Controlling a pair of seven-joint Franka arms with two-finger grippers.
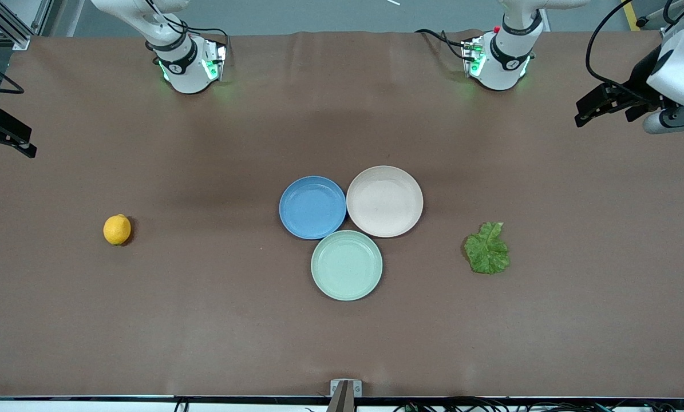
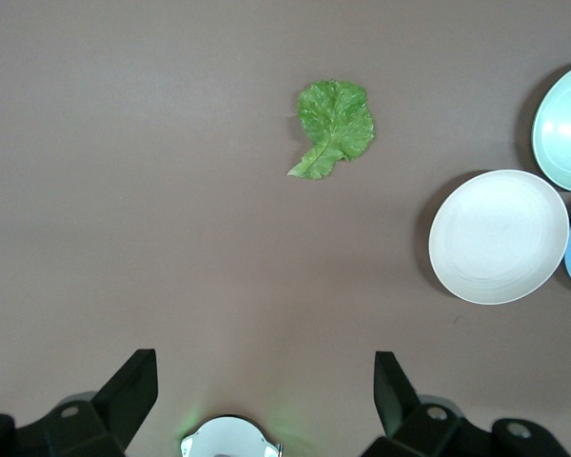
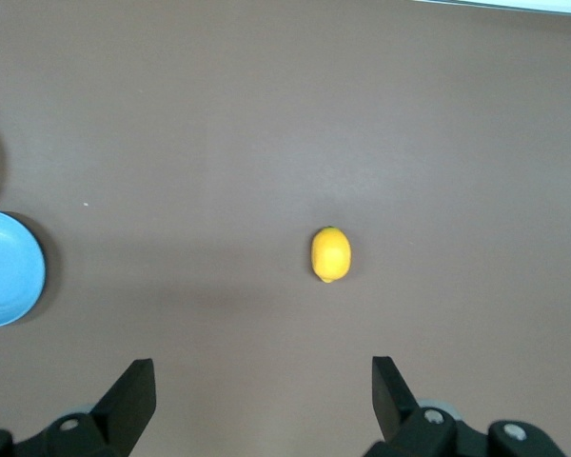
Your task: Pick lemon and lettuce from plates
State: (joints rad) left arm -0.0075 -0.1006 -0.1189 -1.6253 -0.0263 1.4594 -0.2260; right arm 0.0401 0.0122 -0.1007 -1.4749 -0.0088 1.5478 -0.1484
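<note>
The yellow lemon (image 1: 117,229) (image 3: 330,254) lies on the bare brown table toward the right arm's end, not on a plate. The flat green lettuce (image 1: 487,249) (image 2: 334,126) lies on the table toward the left arm's end. Between them sit the blue plate (image 1: 312,206) and the beige-pink plate (image 1: 384,201) side by side, both with nothing on them. My left gripper (image 2: 266,367) (image 1: 581,113) hangs open, high over the table's edge at the left arm's end. My right gripper (image 3: 264,367) hangs open over the table at the right arm's end, and holds nothing.
A mint-green plate (image 1: 347,265) touches the other two and sits nearer the front camera, with nothing on it. The arm bases (image 1: 187,63) (image 1: 499,57) stand along the table's edge farthest from that camera. A small bracket (image 1: 345,389) sits at the edge nearest it.
</note>
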